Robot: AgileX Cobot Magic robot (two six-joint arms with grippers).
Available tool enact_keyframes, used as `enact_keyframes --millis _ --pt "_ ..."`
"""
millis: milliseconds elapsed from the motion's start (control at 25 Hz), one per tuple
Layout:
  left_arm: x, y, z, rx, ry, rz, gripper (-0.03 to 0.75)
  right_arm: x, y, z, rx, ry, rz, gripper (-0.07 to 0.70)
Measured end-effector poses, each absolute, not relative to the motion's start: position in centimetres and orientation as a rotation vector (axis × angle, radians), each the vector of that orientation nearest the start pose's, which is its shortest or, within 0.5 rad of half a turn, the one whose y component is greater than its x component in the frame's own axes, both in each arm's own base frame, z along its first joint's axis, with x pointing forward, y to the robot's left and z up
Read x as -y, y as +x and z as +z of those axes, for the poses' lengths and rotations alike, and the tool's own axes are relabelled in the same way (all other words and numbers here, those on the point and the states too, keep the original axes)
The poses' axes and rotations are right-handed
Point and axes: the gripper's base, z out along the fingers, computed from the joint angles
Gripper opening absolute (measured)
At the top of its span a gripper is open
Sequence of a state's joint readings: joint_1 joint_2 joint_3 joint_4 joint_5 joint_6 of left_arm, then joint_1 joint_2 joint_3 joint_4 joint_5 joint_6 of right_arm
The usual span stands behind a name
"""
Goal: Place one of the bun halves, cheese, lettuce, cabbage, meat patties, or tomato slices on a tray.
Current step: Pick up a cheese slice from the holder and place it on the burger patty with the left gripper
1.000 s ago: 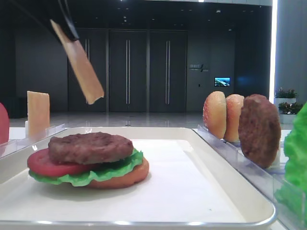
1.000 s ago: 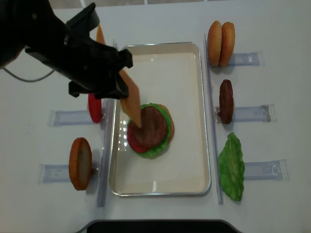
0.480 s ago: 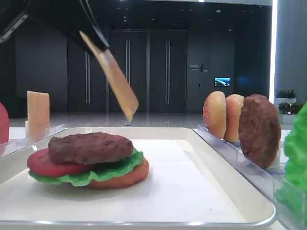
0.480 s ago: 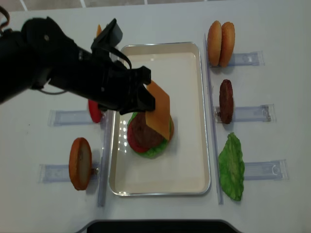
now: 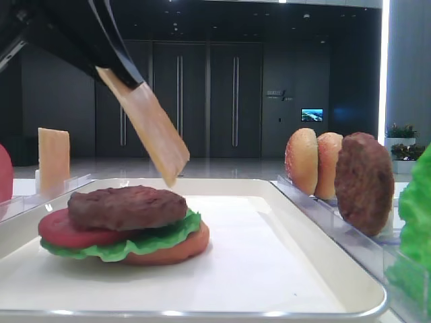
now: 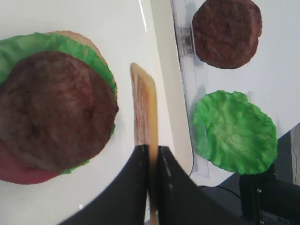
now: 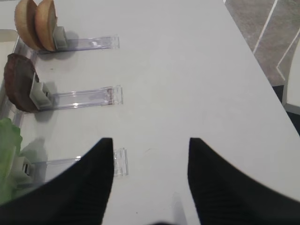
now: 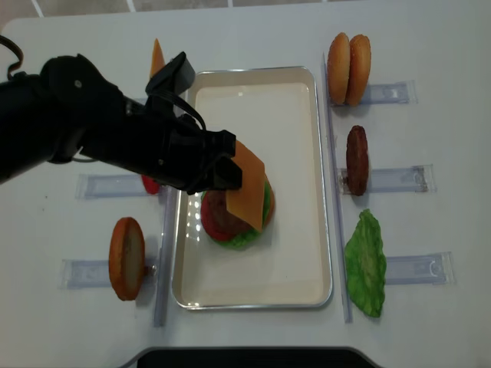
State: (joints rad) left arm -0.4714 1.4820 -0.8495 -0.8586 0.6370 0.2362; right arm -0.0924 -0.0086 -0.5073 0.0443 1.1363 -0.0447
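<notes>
Cheese [image 8: 247,187] lowered over patty [image 5: 125,206] | overhead only: lettuce [image 8: 366,263]

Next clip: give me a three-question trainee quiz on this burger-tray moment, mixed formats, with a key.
1. True or false: the cheese already lies flat on the meat patty.
2. Which gripper holds the cheese? A) left gripper B) right gripper C) neither
3. Fill in: in the stack on the tray, the layer directly under the patty is the ____.

Key: 1 false, it hangs tilted above the patty; 2 A; 3 tomato.
</notes>
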Motion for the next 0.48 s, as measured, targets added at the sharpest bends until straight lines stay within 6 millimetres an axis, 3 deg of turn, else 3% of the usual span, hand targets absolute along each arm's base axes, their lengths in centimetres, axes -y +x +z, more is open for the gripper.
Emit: enact_keyframes --millis 200,480 --pt "15.3 24.2 22.8 -2.689 0.105 -0.919 0.021 -0.5 -1.0 27.3 -2.103 0.046 -0.029 0.348" --pt "15.3 24.3 22.4 -2.698 0.123 -0.913 0.021 -0.5 -1.0 27.3 -2.103 0.046 -0.029 0.348"
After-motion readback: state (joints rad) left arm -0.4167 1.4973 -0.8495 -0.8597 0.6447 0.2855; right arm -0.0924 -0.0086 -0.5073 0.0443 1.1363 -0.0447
